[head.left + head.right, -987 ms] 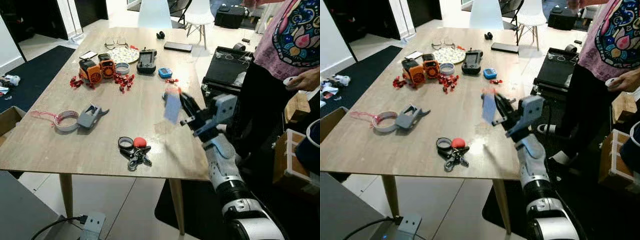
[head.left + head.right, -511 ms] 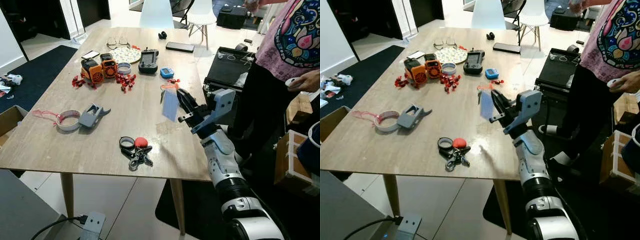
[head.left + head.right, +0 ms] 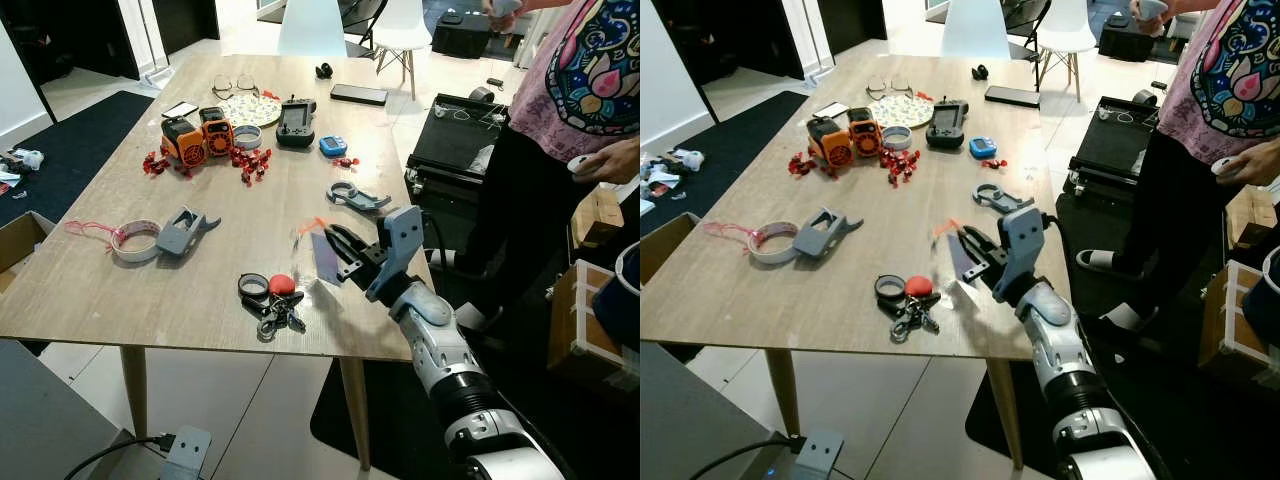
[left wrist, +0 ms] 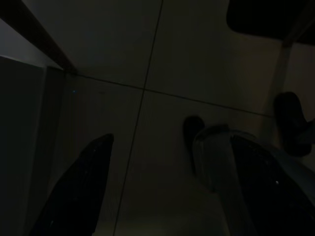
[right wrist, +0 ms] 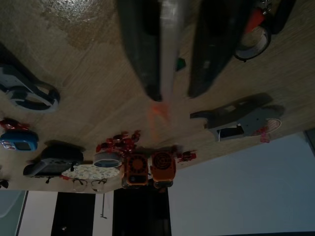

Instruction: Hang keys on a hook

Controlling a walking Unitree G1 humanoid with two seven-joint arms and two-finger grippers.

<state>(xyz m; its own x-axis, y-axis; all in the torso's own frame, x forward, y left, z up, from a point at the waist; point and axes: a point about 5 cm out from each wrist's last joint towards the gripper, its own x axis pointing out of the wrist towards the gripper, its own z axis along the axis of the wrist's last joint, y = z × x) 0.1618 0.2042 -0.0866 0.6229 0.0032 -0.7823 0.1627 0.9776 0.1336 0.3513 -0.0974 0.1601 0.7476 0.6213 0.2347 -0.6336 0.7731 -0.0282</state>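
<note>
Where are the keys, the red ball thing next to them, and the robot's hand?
keys (image 3: 277,318), left eye view, on the metal bunch.
red ball (image 3: 281,284), left eye view, on its top.
right gripper (image 3: 322,236), left eye view, between its fingertips, on the card it pinches.

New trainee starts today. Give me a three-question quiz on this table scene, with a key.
1. True or false: the right gripper is shut on a flat card.
2. What lies nearest the card?
A. the keys
B. the glasses
C. the phone
3. Fill in: the roll of tape lies at the table's ___ side, by the robot's reckoning.

Key: 1 true; 2 A; 3 left.
</note>
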